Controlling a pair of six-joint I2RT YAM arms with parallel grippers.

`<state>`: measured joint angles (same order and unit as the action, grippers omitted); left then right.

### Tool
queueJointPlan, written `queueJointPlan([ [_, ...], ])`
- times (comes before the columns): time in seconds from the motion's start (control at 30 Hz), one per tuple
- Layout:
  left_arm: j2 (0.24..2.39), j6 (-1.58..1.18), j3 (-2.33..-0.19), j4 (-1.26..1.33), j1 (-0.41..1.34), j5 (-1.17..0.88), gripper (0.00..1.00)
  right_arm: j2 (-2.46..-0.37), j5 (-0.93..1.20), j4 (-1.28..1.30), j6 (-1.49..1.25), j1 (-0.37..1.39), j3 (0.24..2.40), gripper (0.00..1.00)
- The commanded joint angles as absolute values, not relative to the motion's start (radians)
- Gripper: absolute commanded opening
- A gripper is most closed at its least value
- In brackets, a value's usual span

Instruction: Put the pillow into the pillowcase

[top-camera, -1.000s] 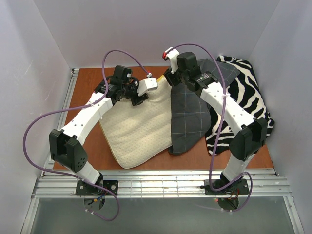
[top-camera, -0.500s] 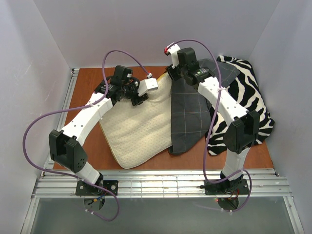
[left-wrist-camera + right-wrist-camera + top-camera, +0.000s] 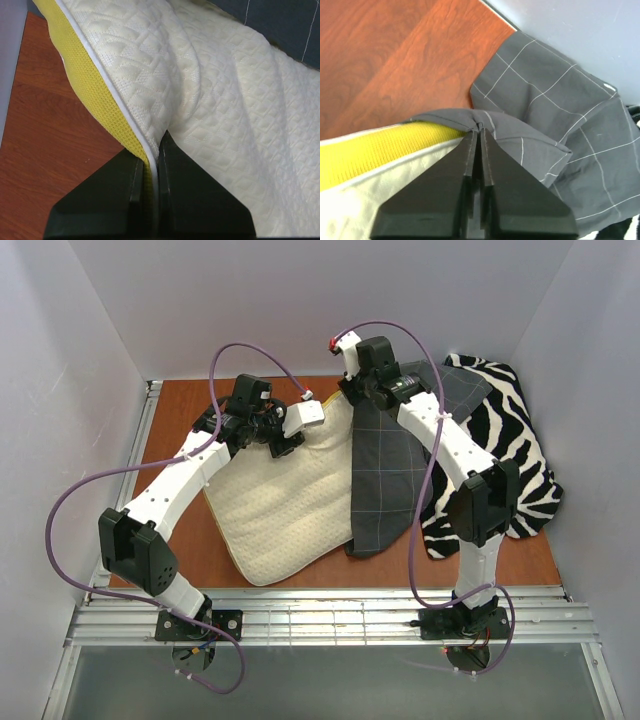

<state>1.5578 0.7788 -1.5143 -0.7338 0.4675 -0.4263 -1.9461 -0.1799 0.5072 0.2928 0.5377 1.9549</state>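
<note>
Worktop (image 3: pixel 175 425): red-brown wood grain, boxed in by plain white walls (image 3: pixel 300 300), metal rail (image 3: pixel 330 620) along the near edge.
Pillow (image 3: pixel 285 505): lies flat at centre.
Pillowcase (image 3: pixel 385 480): overlaps the pillow's right side.
Left end effector (image 3: pixel 151 165): pinched on the pillow's edge.
Right end effector (image 3: pixel 479 132): pinched on the pillowcase hem.

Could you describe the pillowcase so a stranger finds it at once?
On the brown table, look right of the cream pillow. The pillowcase lies between it and the zebra cloth. Only it is dark grey with thin light grid lines.
</note>
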Motion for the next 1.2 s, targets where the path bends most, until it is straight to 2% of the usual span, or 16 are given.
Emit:
queueJointPlan([
  [0.0, 1.479, 0.799, -1.546, -0.681, 0.477, -0.448, 0.00, -1.936, -0.135, 0.548, 0.287, 0.528, 2.017, 0.01],
  [0.07, 1.479, 0.789, -1.536, -0.675, 0.477, -0.452, 0.00, -1.907, -0.080, 0.549, 0.249, 0.522, 2.016, 0.01],
  [0.17, 1.465, 0.741, -1.499, -0.631, 0.477, -0.454, 0.00, -1.829, 0.291, 0.529, 0.158, 0.493, 1.984, 0.01],
  [0.27, 1.457, 0.602, -1.488, -0.597, 0.477, -0.491, 0.00, -1.697, 0.515, 0.366, 0.022, 0.486, 1.827, 0.01],
  [0.47, 1.316, 0.342, -1.303, -0.404, 0.468, -0.583, 0.00, -1.596, 0.635, 0.259, -0.161, 0.551, 1.734, 0.01],
  [0.63, 1.252, 0.249, -1.249, -0.247, 0.465, -0.637, 0.00, -1.528, 0.629, 0.232, -0.230, 0.690, 1.612, 0.01],
  [0.77, 1.194, 0.224, -1.212, -0.161, 0.449, -0.735, 0.00, -1.471, 0.507, 0.238, -0.236, 0.774, 1.562, 0.01],
  [0.87, 1.120, 0.251, -1.149, -0.129, 0.445, -0.776, 0.00, -1.453, 0.369, 0.244, -0.167, 0.720, 1.607, 0.01],
  [0.93, 1.100, 0.288, -1.141, -0.152, 0.430, -0.826, 0.00, -1.430, 0.356, 0.239, -0.182, 0.706, 1.656, 0.01],
  [1.07, 1.068, 0.265, -1.152, -0.173, 0.365, -0.955, 0.00, -1.367, 0.410, 0.218, -0.192, 0.825, 1.695, 0.01],
  [1.13, 1.060, 0.270, -1.146, -0.182, 0.362, -0.991, 0.00, -1.358, 0.327, 0.228, -0.142, 0.842, 1.663, 0.01],
  [1.17, 1.054, 0.276, -1.138, -0.196, 0.362, -1.009, 0.00, -1.365, 0.208, 0.236, -0.096, 0.810, 1.617, 0.01],
])
